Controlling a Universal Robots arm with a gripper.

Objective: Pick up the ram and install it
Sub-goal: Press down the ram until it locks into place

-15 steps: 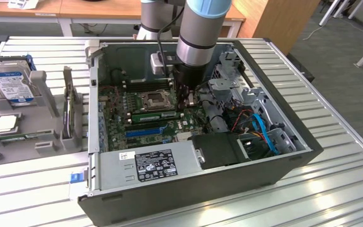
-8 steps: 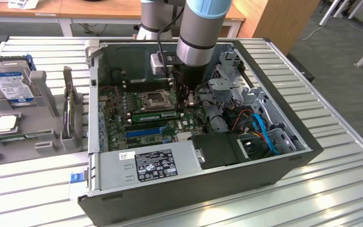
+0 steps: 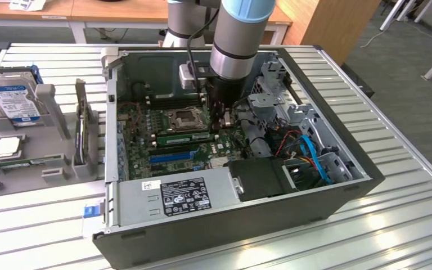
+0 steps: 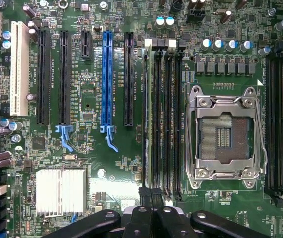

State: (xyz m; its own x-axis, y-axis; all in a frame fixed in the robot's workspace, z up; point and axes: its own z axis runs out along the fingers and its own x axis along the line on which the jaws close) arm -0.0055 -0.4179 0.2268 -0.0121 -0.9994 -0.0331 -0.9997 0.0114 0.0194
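Hovering inside open PC case (image 3: 336, 185), gripper (image 4: 151, 210) sits low over motherboard (image 4: 106, 183), fingers pressed together, holding nothing visible. Ram (image 3: 187, 136) already stands in memory slot (image 4: 154, 119) beside CPU socket (image 4: 226, 134), directly under fingertips. Risks: uneven downward push leaves one end unlatched; sideways drift hits socket pins; farther off, blue slot (image 4: 106, 79), heatsink (image 4: 61, 192) less exposed.

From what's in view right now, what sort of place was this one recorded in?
Probably a lab or workshop set up for computer assembly: an open PC case lies on a slatted metal table, a hard drive stands in a grey holder beside it, and wooden desks line the back.
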